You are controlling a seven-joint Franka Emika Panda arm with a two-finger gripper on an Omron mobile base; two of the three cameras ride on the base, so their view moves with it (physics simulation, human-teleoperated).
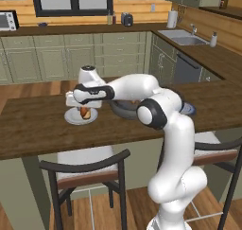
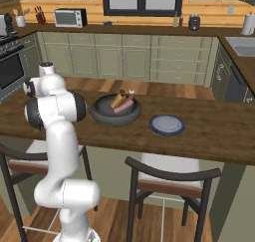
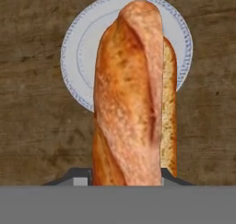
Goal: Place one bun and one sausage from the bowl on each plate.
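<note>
- Filling the middle of the hand view, the bun [image 3: 131,98] runs long and golden-brown from the bottom edge upward, hiding the claw's fingertips behind its lower end; only dark corners of the claw show on either side of it.
- Gripper [image 1: 84,111] is closed narrow on the bun, which hangs from it above the pale plate [image 3: 80,48].
- Pale plate's centre is covered by the bun in the hand view, so only its rim and left part can be read.
- From the left base view, the white arm bends at the elbow and reaches left over the wooden counter [image 1: 33,125], with the hand pointing down at the pale plate.
- Whether the bun's tip touches the plate cannot be told.
- Seen from the right base view, the arm's upper links hide the pale plate and the hand.
- Farther along the counter, the dark bowl [image 2: 115,111] holds a sausage [image 2: 124,104] and another bun [image 2: 118,99], leaning on each other.
- Just beside the bowl lies the blue-grey plate [image 2: 167,124], apart from it.
</note>
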